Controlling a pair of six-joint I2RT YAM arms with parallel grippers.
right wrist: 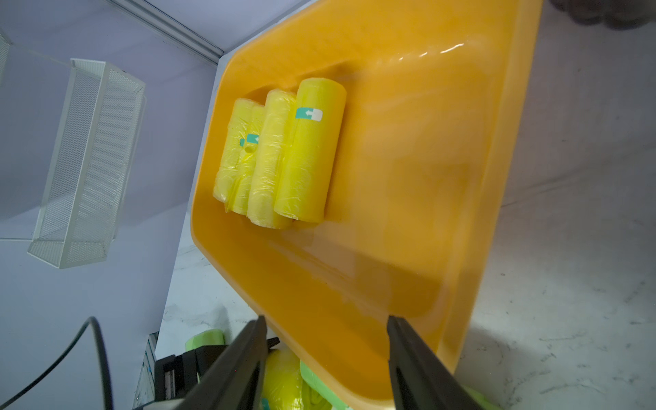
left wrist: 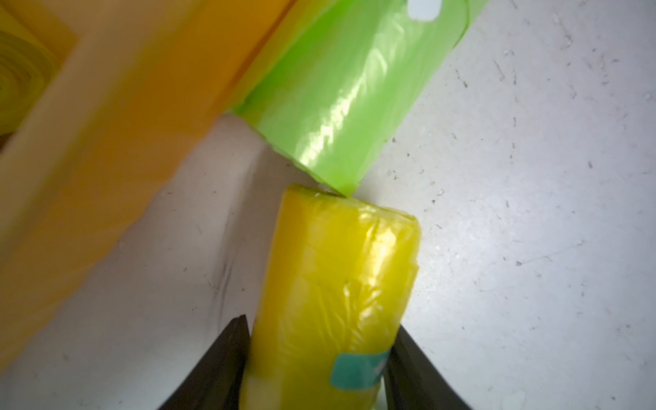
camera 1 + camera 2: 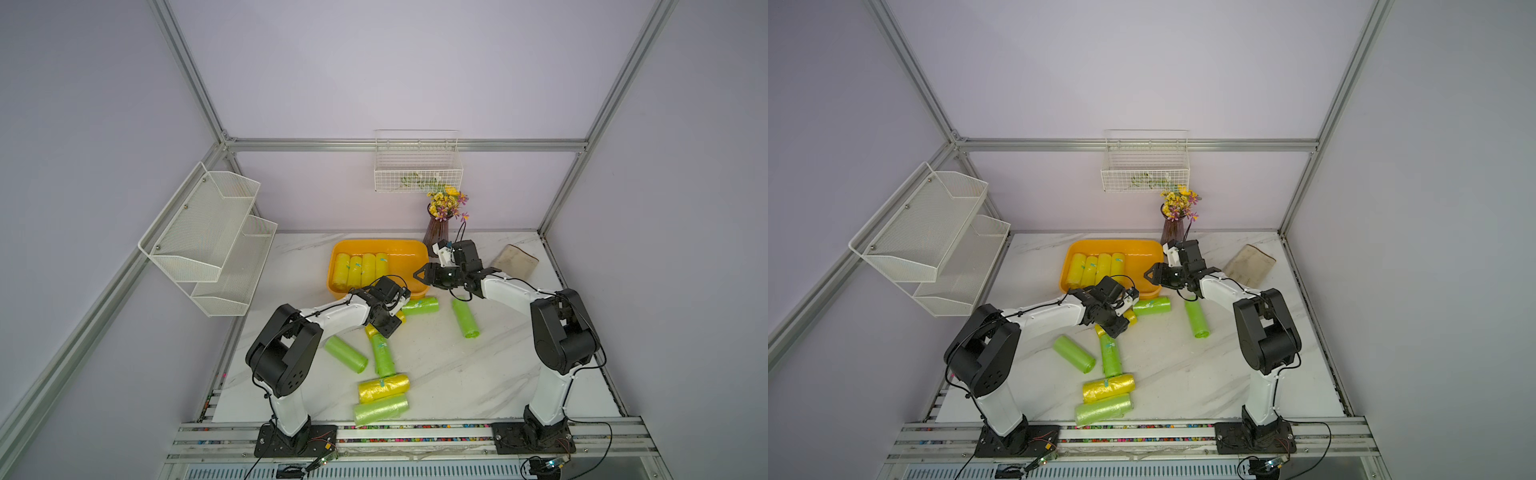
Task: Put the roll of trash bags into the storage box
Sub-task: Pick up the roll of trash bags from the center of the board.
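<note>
My left gripper (image 2: 321,319) is shut on a yellow roll of trash bags (image 2: 340,269) with a teal label, a black finger pressed on each side. In both top views this gripper (image 3: 386,326) (image 3: 1115,326) sits low over the table, just in front of the orange-yellow storage box (image 3: 407,253) (image 3: 1142,257). The roll's far end touches a green roll (image 2: 348,92) lying along the box wall (image 2: 142,124). Several yellow rolls (image 3: 359,270) (image 1: 284,152) lie side by side in the box. My right gripper (image 1: 326,317) (image 3: 419,274) hangs open and holds nothing above the box's near right corner.
Loose rolls lie on the marble table: green ones (image 3: 465,318) (image 3: 345,354) (image 3: 383,355) (image 3: 380,409) and a yellow one (image 3: 383,387). A vase of flowers (image 3: 436,232) stands behind the box, a beige pouch (image 3: 515,259) at back right. A wire basket (image 3: 417,166) and a mesh rack (image 3: 212,237) hang on the walls.
</note>
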